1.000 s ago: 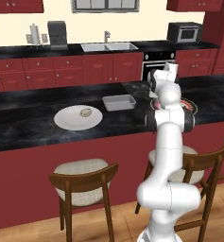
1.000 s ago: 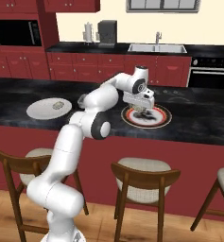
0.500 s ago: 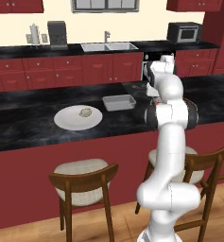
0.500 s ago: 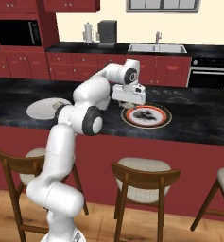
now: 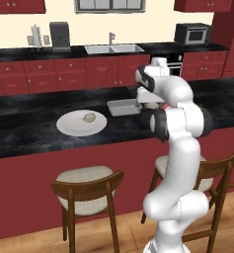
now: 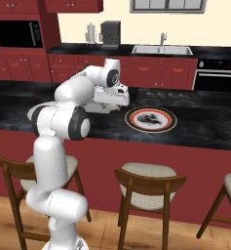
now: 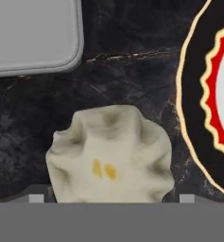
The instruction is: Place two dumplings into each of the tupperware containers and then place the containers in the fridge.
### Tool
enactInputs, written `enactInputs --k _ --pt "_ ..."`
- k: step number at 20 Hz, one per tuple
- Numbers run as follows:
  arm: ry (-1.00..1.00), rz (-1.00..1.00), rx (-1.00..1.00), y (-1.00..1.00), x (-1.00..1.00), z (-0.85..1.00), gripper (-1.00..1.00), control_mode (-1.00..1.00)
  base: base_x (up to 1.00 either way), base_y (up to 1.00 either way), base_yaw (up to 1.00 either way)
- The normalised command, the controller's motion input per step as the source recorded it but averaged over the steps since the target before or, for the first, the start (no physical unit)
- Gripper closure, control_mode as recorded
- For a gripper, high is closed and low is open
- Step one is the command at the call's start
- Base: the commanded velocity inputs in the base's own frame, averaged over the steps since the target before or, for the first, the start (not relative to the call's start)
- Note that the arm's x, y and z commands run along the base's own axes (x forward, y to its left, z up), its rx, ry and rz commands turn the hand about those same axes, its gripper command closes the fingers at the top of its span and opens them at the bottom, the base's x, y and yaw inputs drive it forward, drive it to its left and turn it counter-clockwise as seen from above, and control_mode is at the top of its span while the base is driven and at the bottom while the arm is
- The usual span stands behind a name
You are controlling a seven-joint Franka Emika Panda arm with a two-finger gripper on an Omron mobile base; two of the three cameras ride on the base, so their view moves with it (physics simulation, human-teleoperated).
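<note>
Roughly left to right on the dark counter [image 5: 29, 133]: white plate [image 5: 69, 126] carrying one dumpling [image 5: 89, 117]; then a grey tupperware container [image 5: 119, 106] just beside the arm's wrist; the left base view shows all three, the hand partly behind the arm's own links. Right base view gives what that one lacks: the red-rimmed plate [image 6: 151, 119] right of the hand, and the gripper [image 6: 118, 102] low over the counter between the container [image 6: 95, 107] and that plate; plate with the dumpling is hidden behind the arm here. Hand view looks straight down: corner of the tupperware container [image 7: 33, 38] at upper left, bare marble below it, a second dumpling [image 7: 111, 158] large at bottom centre, red-rimmed plate's edge [image 7: 205, 104] curving down the right side; dumpling is held near the plate edge but clear of it, well apart from the container corner. Gripper jaws spread wide; the dumpling lies between where the tips would be, fingertips themselves not visible, but the dumpling is clamped.
</note>
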Motion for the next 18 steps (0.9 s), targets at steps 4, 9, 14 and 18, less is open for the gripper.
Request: enactInputs --k 4,9,14,18 --pt "-0.07 0.11 0.03 0.55 0.15 0.0 1.0 -1.0 0.0 0.0 0.0" --pt "-0.08 0.07 0.08 0.33 0.36 0.07 1.0 -1.0 0.0 0.0 0.0" --pt "-0.2 0.02 0.05 0.23 0.43 0.19 1.0 -1.0 0.0 0.0 0.0" --pt "-0.11 0.01 0.01 0.05 0.22 0.0 1.0 -1.0 0.0 0.0 0.0"
